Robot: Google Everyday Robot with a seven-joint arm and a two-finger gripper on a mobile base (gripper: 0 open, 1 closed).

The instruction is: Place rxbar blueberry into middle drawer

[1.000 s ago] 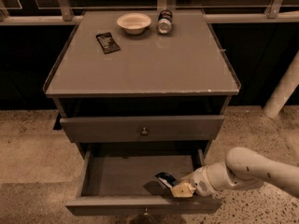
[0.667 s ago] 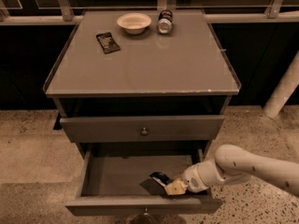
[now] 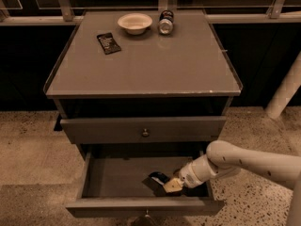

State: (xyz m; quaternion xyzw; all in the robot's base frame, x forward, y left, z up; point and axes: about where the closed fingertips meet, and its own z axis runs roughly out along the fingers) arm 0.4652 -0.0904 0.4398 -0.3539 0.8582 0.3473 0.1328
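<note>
The gripper (image 3: 170, 185) reaches from the right into the open middle drawer (image 3: 113, 178), below the desk's front edge and toward its front right corner. It is clamped on one end of the rxbar blueberry (image 3: 157, 179), which sits tilted inside the drawer. On the desk (image 3: 141, 65), a bowl (image 3: 135, 22) stands and a can (image 3: 165, 21) lies by the back edge, with a black packet (image 3: 108, 43) nearer the back left corner

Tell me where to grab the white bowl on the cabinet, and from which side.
Likely pinch the bowl at its near rim, from above: it sits upright and open, the can close beside it. The hand is low in the open middle drawer, by the rxbar blueberry.
</note>
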